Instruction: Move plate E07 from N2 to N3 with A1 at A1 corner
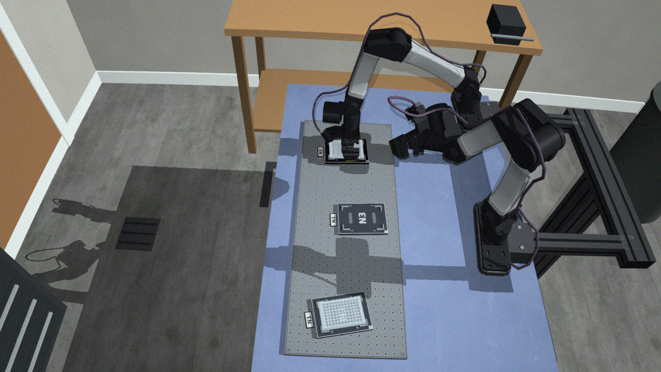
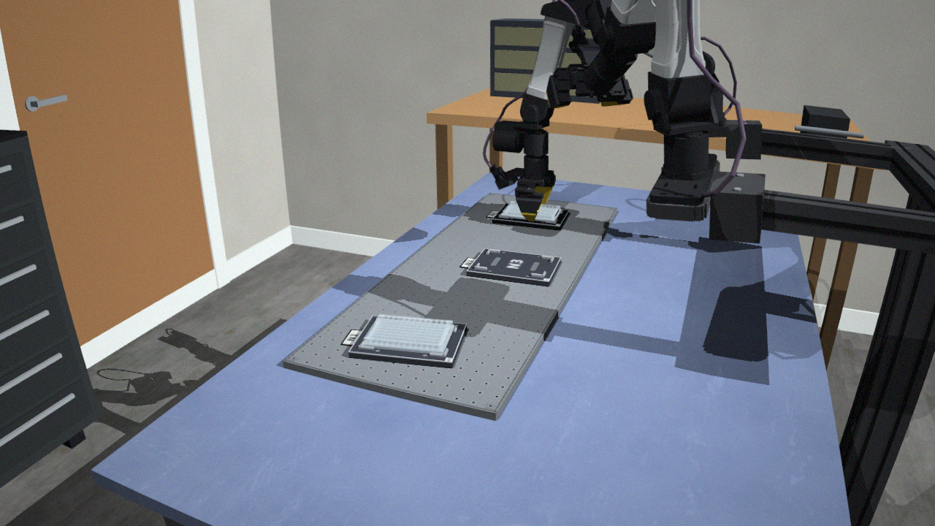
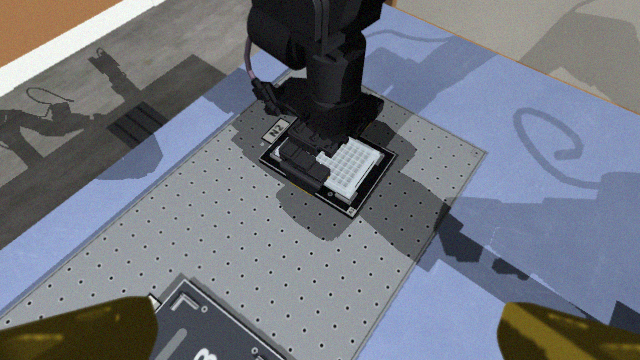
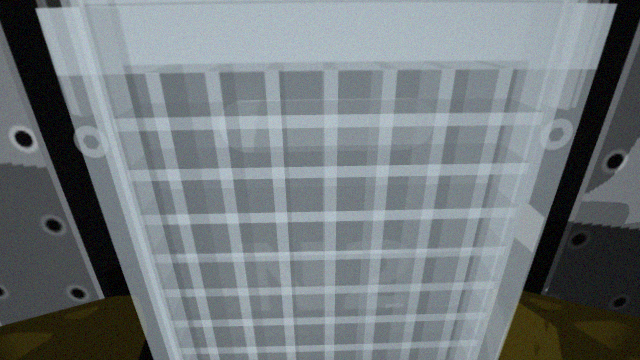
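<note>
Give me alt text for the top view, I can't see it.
The right gripper, open, reaches down over a clear well plate on nest N2. Bare nest N3 lies mid-board; another plate sits on N1, and the left arm hangs off to one side.

A blue table (image 1: 429,207) (image 2: 621,425) (image 3: 395,305) bears a perforated deck (image 1: 346,185) (image 2: 418,288) (image 3: 200,240) (image 4: 30,200).
</note>
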You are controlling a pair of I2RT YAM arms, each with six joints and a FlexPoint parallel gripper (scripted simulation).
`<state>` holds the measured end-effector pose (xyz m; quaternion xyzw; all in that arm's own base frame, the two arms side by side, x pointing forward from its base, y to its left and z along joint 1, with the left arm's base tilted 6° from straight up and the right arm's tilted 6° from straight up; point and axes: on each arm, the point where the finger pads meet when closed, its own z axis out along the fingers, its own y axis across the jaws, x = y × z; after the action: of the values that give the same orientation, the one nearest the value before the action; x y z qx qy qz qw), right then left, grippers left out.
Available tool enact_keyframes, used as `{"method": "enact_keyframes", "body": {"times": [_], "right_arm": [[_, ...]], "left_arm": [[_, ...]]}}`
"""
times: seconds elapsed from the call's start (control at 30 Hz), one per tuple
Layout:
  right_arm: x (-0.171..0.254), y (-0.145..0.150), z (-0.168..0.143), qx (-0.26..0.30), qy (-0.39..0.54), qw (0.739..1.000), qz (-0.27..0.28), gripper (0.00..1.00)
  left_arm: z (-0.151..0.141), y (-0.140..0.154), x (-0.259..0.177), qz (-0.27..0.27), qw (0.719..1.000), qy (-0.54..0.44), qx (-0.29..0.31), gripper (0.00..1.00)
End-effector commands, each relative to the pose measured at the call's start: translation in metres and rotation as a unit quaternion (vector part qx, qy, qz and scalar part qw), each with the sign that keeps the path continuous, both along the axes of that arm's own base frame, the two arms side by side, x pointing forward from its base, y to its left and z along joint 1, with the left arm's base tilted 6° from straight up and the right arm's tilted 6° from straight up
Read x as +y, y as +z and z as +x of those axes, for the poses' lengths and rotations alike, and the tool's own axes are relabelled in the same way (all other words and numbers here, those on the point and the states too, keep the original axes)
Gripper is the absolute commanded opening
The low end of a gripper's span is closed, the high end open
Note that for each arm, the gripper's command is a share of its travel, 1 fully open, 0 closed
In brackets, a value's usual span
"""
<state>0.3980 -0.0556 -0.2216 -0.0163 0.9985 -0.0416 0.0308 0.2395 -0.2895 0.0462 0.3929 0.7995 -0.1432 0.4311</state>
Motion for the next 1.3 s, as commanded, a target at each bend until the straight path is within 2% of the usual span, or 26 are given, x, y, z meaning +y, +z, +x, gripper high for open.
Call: {"method": "enact_keyframes", "body": {"times": [0.0, 0.17, 0.53, 0.7, 0.8, 0.9, 1.07, 1.27], "right_arm": [[0.0, 0.001, 0.013, -0.017, 0.004, 1.0, 0.002, 1.0], [0.0, 0.002, 0.012, -0.015, 0.004, 1.0, 0.002, 1.0], [0.0, 0.01, 0.016, -0.025, 0.005, 1.0, 0.001, 0.84], [0.0, 0.012, 0.016, -0.027, 0.005, 1.0, 0.001, 0.8], [0.002, 0.023, 0.011, -0.019, 0.004, 1.0, 0.002, 0.47], [0.005, 0.036, 0.009, -0.019, 0.004, 1.0, 0.002, 0.77], [0.006, 0.054, 0.007, -0.018, 0.004, 1.0, 0.002, 0.77], [0.006, 0.043, -0.001, -0.005, 0.004, 1.0, 0.003, 0.77]], "left_arm": [[-0.003, 0.007, -0.004, -0.006, 1.0, -0.01, -0.006, 1.0], [-0.003, 0.007, -0.004, -0.006, 1.0, -0.01, -0.006, 1.0], [-0.003, 0.007, -0.004, -0.006, 1.0, -0.01, -0.006, 1.0], [-0.003, 0.007, -0.004, -0.006, 1.0, -0.01, -0.006, 1.0], [-0.003, 0.007, -0.004, -0.006, 1.0, -0.01, -0.006, 1.0], [-0.003, 0.007, -0.004, -0.006, 1.0, -0.01, -0.006, 1.0], [-0.003, 0.007, -0.004, -0.006, 1.0, -0.01, -0.006, 1.0], [-0.004, 0.0, 0.0, 0.031, 0.999, -0.041, -0.002, 1.0]]}}
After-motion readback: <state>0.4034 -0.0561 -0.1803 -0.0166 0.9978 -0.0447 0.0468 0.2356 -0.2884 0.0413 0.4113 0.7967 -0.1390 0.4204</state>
